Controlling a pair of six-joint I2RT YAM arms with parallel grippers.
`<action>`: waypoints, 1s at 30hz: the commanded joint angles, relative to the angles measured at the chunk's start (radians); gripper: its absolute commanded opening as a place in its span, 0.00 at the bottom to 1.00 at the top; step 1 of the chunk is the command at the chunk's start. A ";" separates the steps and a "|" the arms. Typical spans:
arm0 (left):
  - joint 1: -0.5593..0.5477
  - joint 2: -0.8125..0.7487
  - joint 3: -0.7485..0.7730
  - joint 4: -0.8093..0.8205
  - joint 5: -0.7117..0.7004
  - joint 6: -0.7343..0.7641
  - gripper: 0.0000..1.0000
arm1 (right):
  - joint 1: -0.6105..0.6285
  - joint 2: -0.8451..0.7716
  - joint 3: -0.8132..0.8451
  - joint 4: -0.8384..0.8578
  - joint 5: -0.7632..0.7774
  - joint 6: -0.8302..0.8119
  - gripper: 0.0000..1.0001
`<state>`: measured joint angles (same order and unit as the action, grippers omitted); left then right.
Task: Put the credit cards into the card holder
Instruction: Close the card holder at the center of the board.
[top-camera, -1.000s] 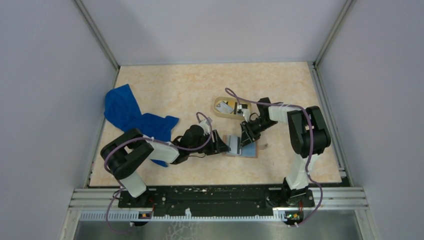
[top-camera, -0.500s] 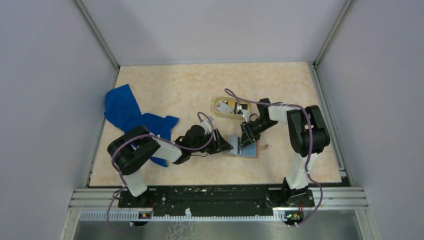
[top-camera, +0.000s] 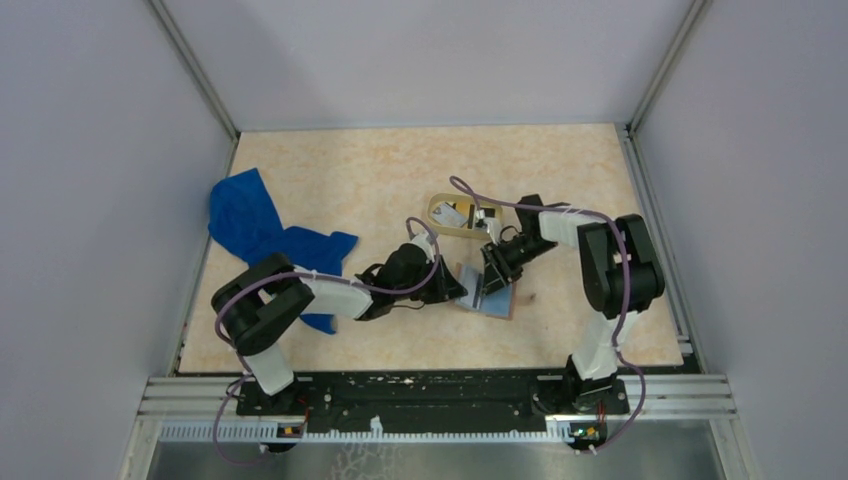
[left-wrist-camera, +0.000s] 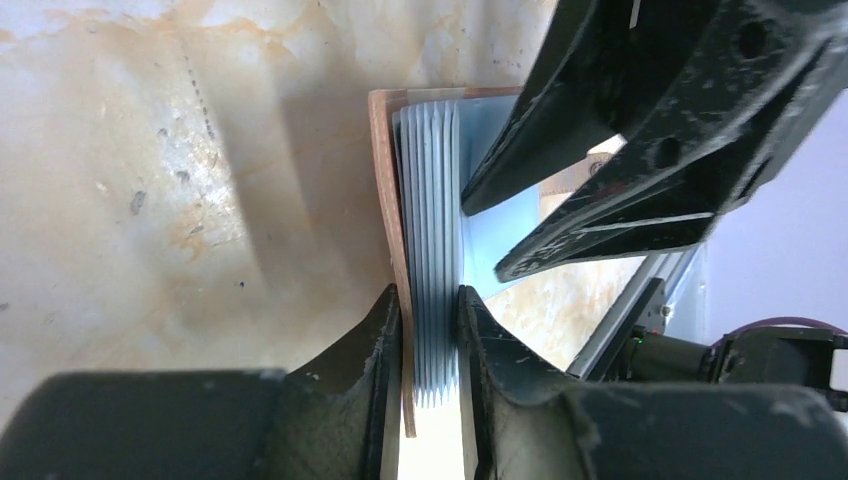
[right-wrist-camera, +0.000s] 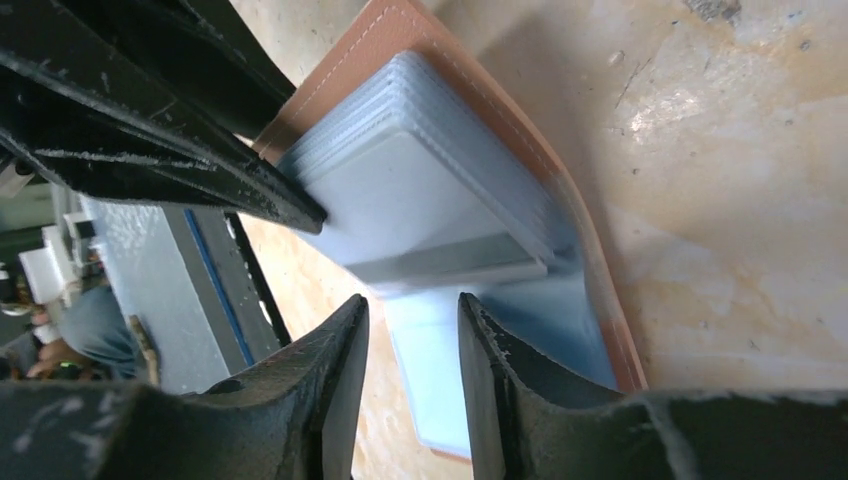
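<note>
The card holder lies open on the table, with a tan-brown cover and a grey-blue inner face. My left gripper is shut on its left half. In the left wrist view the jaws clamp the brown cover and the stacked blue pockets. My right gripper hovers just over the holder's middle. In the right wrist view its jaws stand slightly apart and empty above the pocket stack. A small white piece and a dark piece lie in the oval tray; I cannot tell whether they are the cards.
A blue cloth lies at the left, partly under my left arm. The oval tan tray sits just behind the right gripper. Grey walls close the table on three sides. My left fingers cross the right wrist view.
My left gripper has closed, and the holder's left half now stands tilted up in it. The right gripper has stayed over the holder.
</note>
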<state>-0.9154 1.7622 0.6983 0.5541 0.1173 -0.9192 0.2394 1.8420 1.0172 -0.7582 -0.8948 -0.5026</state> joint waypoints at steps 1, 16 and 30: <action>-0.010 -0.072 0.012 -0.166 -0.106 0.092 0.13 | -0.010 -0.160 0.031 0.000 0.039 -0.054 0.40; -0.115 -0.086 0.333 -0.902 -0.487 0.267 0.11 | -0.090 -0.394 -0.016 0.099 0.098 -0.004 0.43; -0.242 0.225 0.736 -1.255 -0.690 0.279 0.30 | -0.186 -0.360 -0.036 0.144 0.008 0.053 0.43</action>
<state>-1.1351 1.9018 1.3716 -0.5453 -0.5144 -0.6456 0.0864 1.4822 0.9813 -0.6502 -0.8364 -0.4644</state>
